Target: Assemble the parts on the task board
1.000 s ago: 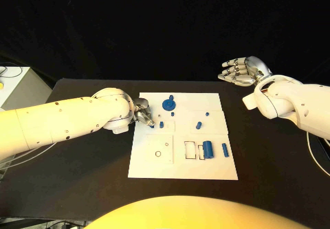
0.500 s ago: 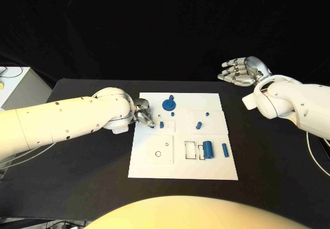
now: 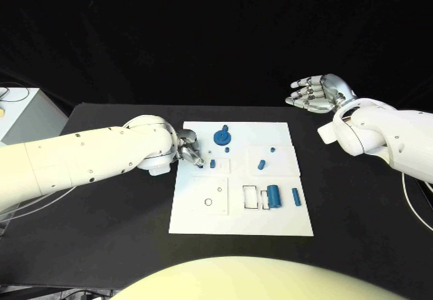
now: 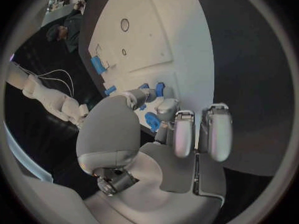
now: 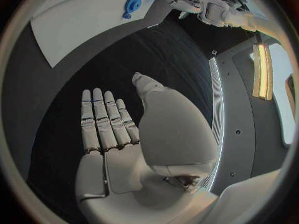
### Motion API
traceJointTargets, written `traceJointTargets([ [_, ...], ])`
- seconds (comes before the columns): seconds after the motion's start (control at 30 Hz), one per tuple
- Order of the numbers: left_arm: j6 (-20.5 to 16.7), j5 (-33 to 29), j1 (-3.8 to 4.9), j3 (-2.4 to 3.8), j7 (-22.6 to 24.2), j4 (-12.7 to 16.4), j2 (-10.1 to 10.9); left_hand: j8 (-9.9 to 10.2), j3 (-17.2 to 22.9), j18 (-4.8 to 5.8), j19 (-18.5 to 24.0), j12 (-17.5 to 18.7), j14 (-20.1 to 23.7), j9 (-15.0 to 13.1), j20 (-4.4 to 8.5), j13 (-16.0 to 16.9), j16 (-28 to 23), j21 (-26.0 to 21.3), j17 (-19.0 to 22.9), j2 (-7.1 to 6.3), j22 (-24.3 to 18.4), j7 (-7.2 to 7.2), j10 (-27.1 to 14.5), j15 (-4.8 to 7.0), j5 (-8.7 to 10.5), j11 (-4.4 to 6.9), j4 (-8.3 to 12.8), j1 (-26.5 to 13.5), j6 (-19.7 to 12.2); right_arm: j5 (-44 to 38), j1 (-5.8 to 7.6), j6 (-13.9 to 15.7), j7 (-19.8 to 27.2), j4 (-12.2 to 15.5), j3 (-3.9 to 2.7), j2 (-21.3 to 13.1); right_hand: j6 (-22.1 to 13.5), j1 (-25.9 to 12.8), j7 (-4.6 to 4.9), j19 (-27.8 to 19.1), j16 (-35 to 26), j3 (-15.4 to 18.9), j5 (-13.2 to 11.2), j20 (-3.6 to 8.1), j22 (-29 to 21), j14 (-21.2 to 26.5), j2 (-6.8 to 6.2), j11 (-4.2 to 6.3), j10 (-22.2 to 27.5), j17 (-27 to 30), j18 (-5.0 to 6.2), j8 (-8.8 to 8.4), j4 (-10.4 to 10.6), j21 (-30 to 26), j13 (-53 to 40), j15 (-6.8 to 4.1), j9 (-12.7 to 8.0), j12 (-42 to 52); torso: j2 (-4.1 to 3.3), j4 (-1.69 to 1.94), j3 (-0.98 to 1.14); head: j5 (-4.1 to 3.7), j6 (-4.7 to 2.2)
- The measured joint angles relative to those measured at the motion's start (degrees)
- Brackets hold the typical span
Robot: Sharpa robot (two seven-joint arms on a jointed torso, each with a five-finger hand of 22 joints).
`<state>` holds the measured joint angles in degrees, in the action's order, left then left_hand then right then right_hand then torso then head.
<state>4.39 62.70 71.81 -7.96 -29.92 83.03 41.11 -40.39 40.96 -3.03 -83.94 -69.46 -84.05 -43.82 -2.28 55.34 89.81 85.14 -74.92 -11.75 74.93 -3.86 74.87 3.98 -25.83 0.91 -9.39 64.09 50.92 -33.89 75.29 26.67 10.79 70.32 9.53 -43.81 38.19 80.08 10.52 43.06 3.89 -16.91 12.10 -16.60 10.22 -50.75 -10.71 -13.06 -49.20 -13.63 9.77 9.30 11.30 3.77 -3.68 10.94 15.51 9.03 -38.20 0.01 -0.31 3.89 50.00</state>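
The white task board [image 3: 203,219] lies mid-table. My left hand [image 3: 189,151] is at the board's left edge, and its thumb and a finger pinch a small blue part [image 4: 152,120] low over the board, just beside an upright blue peg [image 3: 212,164]. A round blue knobbed part [image 3: 222,135] stands at the board's far end. Another short peg [image 3: 261,164], a thick blue cylinder [image 3: 273,195] and a slim blue bar [image 3: 295,195] lie on the right half. My right hand [image 3: 312,94] hovers beyond the board's far right corner, holding nothing, its fingers [image 5: 102,119] straight.
A black-outlined rectangular slot [image 3: 250,196] and a small round hole [image 3: 208,202] mark the board's near half. A pale cabinet [image 3: 22,112] stands off the table's far left corner. Bare black table [image 3: 108,225] surrounds the board.
My left hand's fingertips have crept slightly further over the board's left edge toward the upright peg. The right hand has not moved.
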Motion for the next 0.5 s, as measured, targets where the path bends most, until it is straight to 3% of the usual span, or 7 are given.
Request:
traceJointTargets([
  [0.5,-0.87,-0.86,-0.13,-0.11,-0.15,-0.50,-0.63,-0.47,-0.70,0.00,-0.22,-0.59,0.00,-0.40,0.22,0.99,0.00,0.20,0.00,0.35,-0.01,0.50,1.14,0.43,0.56,0.72,0.71,-2.07,0.71,0.07,0.00,-0.05,-0.01,0.04,0.00,-0.06,0.00,0.00,0.00,0.00,0.00,0.00,0.00,0.00,-0.06,0.00,0.00,0.00,0.00,0.06,0.00,-0.23,0.00,0.00,0.00,0.00,-0.05,0.00,0.00,0.03,-0.01,-0.28,0.00],
])
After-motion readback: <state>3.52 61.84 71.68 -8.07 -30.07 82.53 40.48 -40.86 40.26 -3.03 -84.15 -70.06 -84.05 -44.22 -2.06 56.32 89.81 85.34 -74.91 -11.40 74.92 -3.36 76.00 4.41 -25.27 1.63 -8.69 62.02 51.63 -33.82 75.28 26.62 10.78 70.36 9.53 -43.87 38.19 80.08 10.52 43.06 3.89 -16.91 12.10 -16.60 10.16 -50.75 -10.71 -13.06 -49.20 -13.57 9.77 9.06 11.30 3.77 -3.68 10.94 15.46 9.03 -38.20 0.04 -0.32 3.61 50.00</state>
